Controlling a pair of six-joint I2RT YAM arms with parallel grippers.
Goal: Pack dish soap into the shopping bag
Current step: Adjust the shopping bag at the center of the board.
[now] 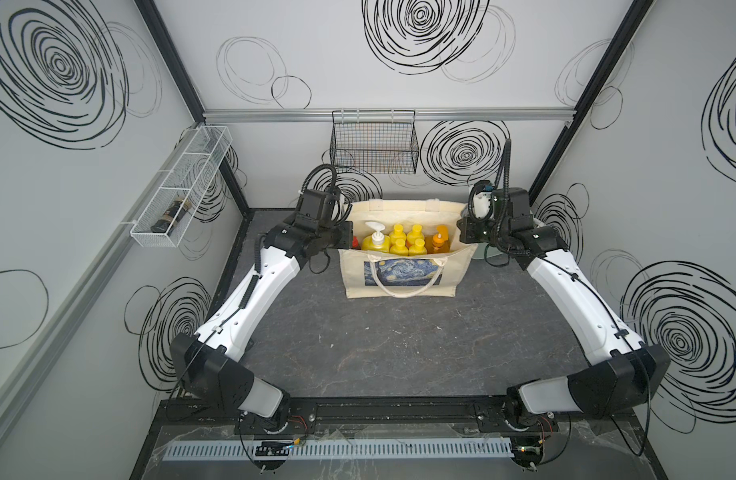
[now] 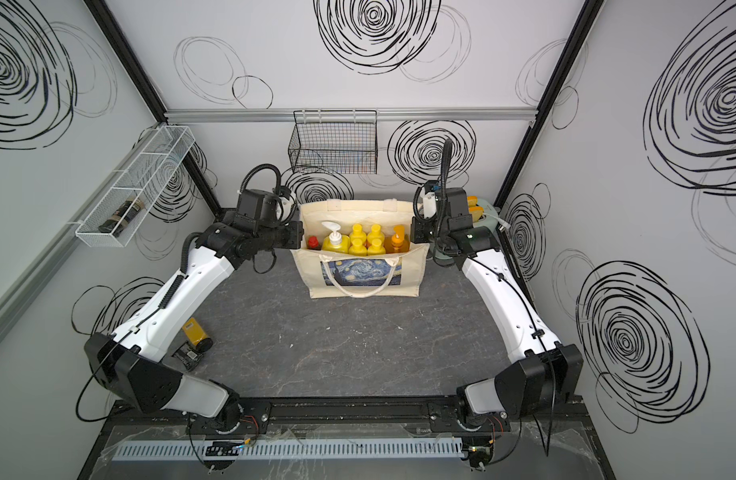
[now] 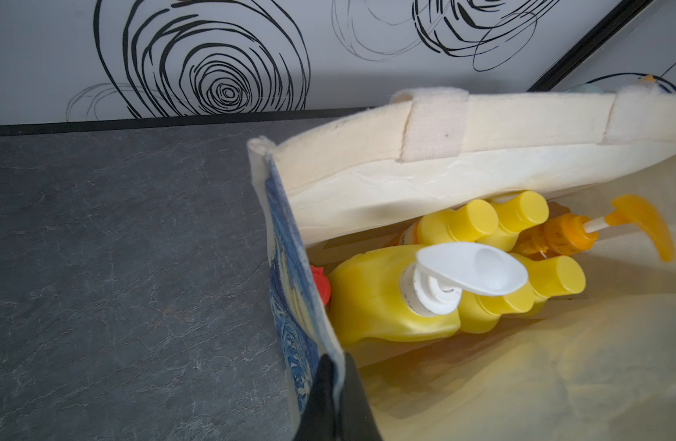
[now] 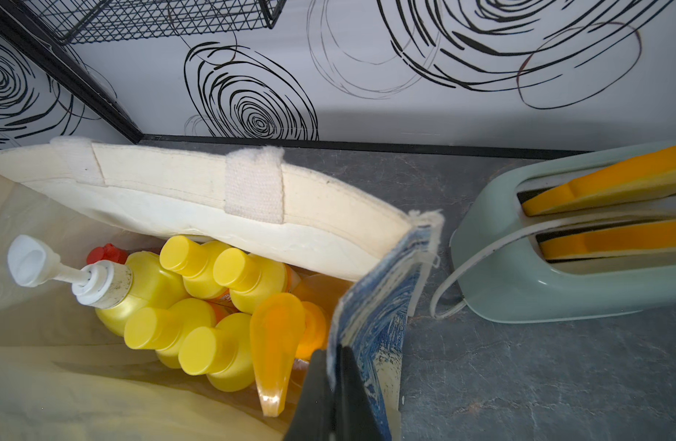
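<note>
The left arm (image 1: 270, 278) and right arm (image 1: 561, 282) are twins: long glossy white shells, pinpricked with small dark screw holes, between angular matte-black joint housings and boxy black wrists. Ribbed black conduit (image 1: 318, 168) arcs off each wrist, thin black cables (image 1: 595, 299) are clipped along the white shells, and red wires (image 1: 301, 420) show at the bases (image 1: 274, 422). The fingers (image 3: 359, 408) are dark, smooth, tapered blades

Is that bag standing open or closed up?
Open: the bag stands upright, its mouth spread wide, with bottle tops showing inside.
</note>
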